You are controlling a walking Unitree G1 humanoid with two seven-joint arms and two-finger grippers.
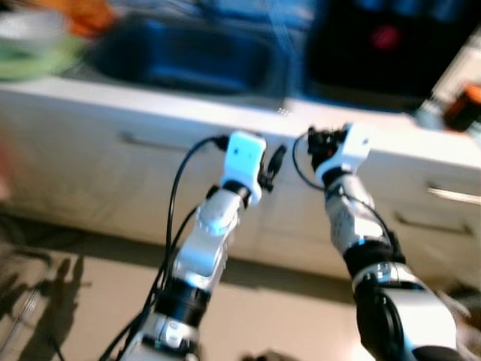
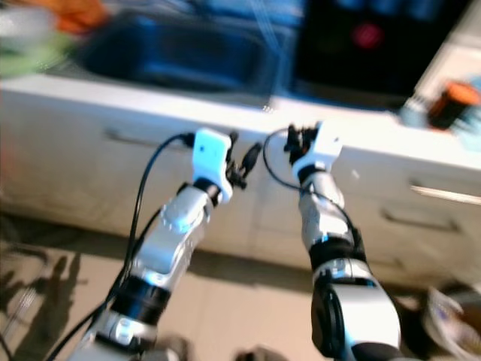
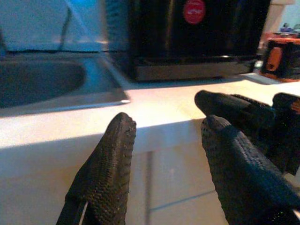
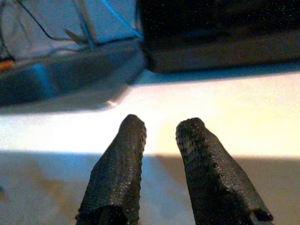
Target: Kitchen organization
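Counter (image 1: 188, 105) edge stood just ahead of both raised arms, carrying a dark sink (image 1: 180, 56) on the robot's left and a black appliance with a red dot (image 3: 197, 33) beyond. The left hand (image 3: 164, 154) hung released, its 2 fingers spread with nothing between. The right hand (image 4: 159, 154) also held nothing, fingers slightly parted.

White counter (image 1: 188, 105) — sink (image 1: 180, 56), black appliance (image 1: 391, 41), orange object (image 3: 281, 58).
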